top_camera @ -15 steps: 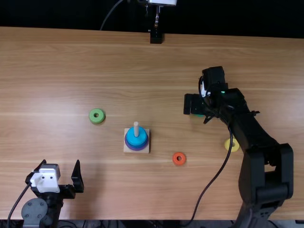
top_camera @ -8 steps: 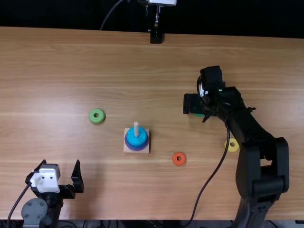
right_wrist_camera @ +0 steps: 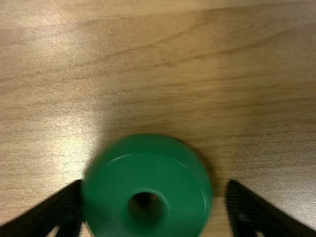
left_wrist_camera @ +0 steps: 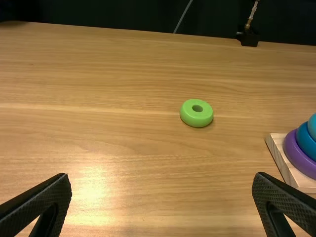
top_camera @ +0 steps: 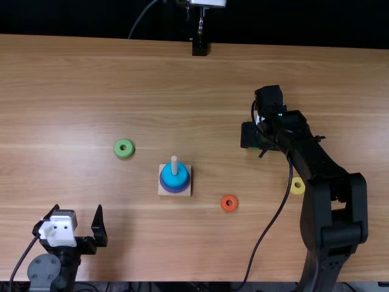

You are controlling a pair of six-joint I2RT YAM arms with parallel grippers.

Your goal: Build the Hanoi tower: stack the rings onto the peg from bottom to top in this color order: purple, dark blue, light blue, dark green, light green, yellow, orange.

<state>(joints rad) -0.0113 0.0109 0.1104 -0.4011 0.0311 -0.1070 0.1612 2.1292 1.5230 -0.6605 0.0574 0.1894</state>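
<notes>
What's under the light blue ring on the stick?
A dark blue ring, then a purple ring, then the wooden base. The rings cover the middle of the base and the lower part of the stick, so those can't be seen.

No readable text, nos. or signs — none on anything.

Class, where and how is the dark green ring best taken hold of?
The dark green ring is probably best pinched across its round outer wall, from straight above. It lies flat on the table, hole up, and the right gripper is closing around it.
</notes>
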